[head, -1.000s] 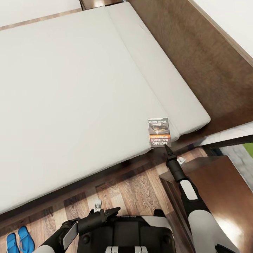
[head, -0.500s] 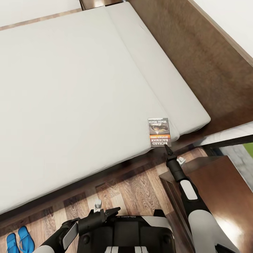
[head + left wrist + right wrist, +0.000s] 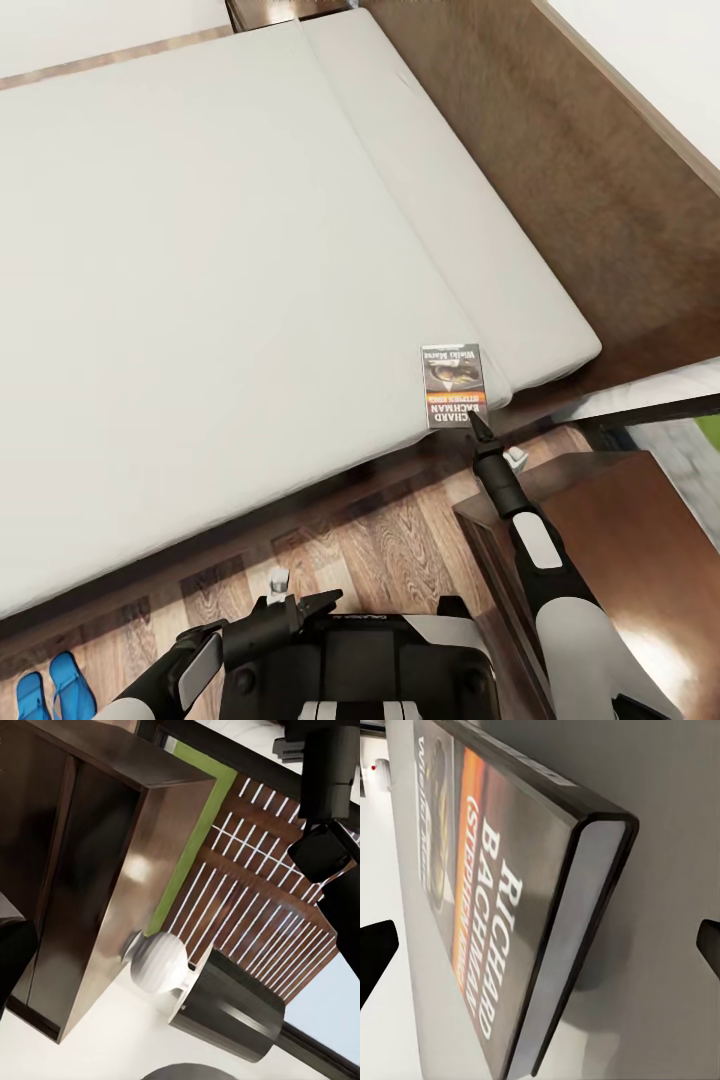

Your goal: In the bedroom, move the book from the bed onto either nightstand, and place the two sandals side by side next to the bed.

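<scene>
The book lies flat at the near corner of the bed's off-white mattress, its lettering toward me. My right gripper reaches up from the nightstand side, its tip at the book's near right corner. In the right wrist view the book looms close and its corner sits between the two spread fingertips, so that gripper is open. Both blue sandals rest on the floor at the lower left. My left gripper hangs open by my trunk, holding nothing.
A glossy dark-brown nightstand stands at the lower right under my right arm, also seen in the left wrist view. The dark headboard runs along the right. Wood-plank floor separates me from the bed frame.
The whole view has shifted slightly downward, so the camera moved. My right gripper's tip now sits closer to the book's near corner. The left arm is unchanged.
</scene>
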Robot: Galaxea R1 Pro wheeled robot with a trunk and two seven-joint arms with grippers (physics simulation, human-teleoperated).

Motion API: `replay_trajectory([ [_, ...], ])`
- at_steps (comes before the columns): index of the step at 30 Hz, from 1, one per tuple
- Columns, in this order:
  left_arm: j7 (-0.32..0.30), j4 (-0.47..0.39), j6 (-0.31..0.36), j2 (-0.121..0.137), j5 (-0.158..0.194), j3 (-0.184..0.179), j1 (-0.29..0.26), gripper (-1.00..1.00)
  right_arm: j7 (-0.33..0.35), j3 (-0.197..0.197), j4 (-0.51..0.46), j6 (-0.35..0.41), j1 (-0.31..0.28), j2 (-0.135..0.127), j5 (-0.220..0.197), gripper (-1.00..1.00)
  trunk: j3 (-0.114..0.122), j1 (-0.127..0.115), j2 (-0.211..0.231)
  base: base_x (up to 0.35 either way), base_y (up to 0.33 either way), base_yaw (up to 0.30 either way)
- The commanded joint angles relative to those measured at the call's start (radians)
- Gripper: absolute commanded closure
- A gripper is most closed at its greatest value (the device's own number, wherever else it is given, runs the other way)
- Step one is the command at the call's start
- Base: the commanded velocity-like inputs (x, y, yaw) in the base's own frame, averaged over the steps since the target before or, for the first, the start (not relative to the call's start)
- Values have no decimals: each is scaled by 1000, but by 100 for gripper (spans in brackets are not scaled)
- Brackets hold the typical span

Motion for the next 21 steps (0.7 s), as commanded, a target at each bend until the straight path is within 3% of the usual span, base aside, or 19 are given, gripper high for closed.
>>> replay_trajectory([
  [1,-1,0,10,1,9,-7,0,-100,3,-4,0,10,-1,1,-7,-100,0,0,0,2,0,0],
  [9,0,-1,10,0,9,-7,0,-100,3,-5,0,10,-1,1,-7,-100,0,0,0,115,0,0],
  [19,0,0,10,0,9,-7,0,-100,4,-5,0,10,-1,1,-7,-100,0,0,0,11,0,0],
  [20,0,0,10,0,9,-7,0,-100,4,-5,0,10,-1,1,-7,100,0,0,0,0,0,0],
  [21,0,0,10,0,9,-7,0,-100,4,-5,-1,10,-1,1,-7,100,0,0,0,0,0,0],
])
